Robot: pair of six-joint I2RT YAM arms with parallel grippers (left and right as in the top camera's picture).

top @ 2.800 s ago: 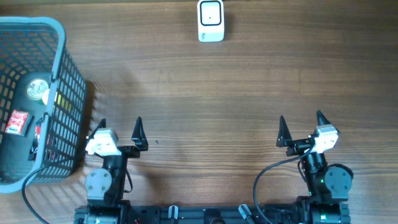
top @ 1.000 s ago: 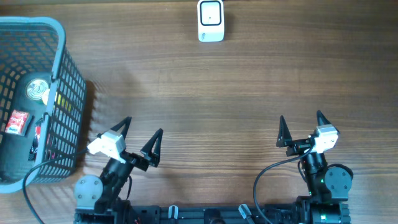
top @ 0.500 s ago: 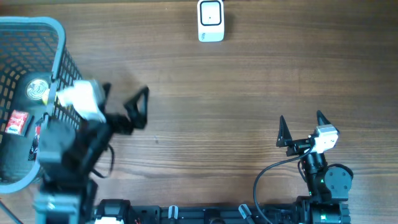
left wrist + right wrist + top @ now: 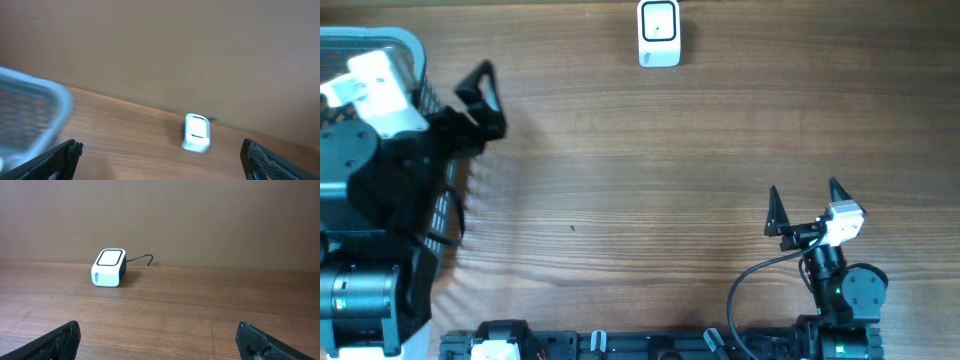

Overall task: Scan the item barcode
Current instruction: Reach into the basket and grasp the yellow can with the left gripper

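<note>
At lower right of the overhead frame, my right gripper (image 4: pixel 803 188) sat spread wide, empty. Upper left, my left gripper (image 4: pixel 160 147) hung equally wide by the blue basket (image 4: pixel 408 42); my arm hid whatever item lay inside. Top centre stood the white scanner (image 4: pixel 659 33).

basket (image 4: pixel 350 38): mostly hidden under left arm (image 4: pixel 390 170), contents unseen | left wrist view: blurred

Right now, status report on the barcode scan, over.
Both grippers open, empty: left gripper at basket, right gripper at its base. No item in view. Scanner unobstructed.
</note>
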